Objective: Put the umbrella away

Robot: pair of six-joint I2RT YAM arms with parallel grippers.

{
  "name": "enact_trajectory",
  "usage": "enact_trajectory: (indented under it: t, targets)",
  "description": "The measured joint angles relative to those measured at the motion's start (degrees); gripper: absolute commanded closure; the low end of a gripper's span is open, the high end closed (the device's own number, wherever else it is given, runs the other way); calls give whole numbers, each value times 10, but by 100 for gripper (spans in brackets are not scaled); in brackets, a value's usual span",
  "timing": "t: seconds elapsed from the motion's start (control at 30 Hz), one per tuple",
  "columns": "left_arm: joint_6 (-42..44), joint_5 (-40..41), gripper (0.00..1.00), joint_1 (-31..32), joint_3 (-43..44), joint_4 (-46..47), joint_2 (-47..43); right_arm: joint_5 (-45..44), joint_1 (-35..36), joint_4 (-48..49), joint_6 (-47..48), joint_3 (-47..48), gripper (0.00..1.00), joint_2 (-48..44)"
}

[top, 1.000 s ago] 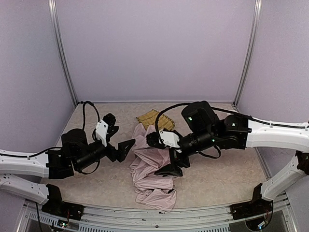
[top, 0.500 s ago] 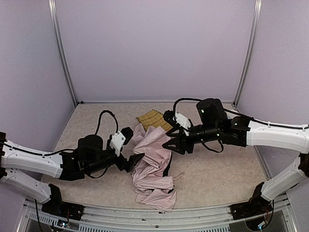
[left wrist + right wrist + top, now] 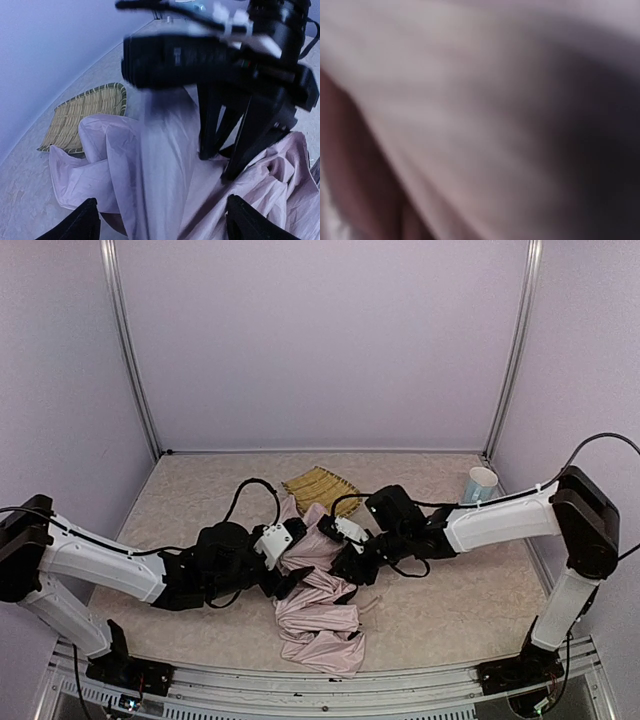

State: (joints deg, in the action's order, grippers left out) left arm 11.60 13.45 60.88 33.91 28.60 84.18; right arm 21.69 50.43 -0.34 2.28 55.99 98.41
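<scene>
1. Midway across the worktop (image 3: 450, 615) lies the umbrella (image 3: 315, 618). Its long axis runs from the near edge toward the far edge. The narrower bunched end points at the near edge, and the looser, wider end points at the far edge.
2. At that far end the fabric touches and laps the near rim of a woven bamboo tray (image 3: 318, 483). The rest of the tray's weave shows uncovered.
3. The umbrella is collapsed but not rolled. It is pale pink cloth in soft crumpled folds and long pleats; no shaft or handle can be made out.
4. From the left edge, the left gripper (image 3: 160, 212) reaches the umbrella's middle. Its fingers (image 3: 75, 225) are spread wide with pink cloth lying between them.
5. From the right, the right gripper (image 3: 219, 165) stands over the same stretch. Its fingers (image 3: 209, 125) are drawn fairly near each other, tips sunk into the cloth. I cannot tell whether they pinch a fold. Its own camera shows only blurred pink.
6. Near the far right corner stands a pale cup (image 3: 482, 482), upright; its contents cannot be seen.
</scene>
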Motion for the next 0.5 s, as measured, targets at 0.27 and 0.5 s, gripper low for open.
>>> enact_trajectory:
  t: [0.27,0.5]
  targets:
    - [10,-37,21,40,28,-92,-71,23,-1,15,-39,7,70,108]
    - [56,-179,39,131,63,-156,-46,24,-1,12,-48,18,70,115]
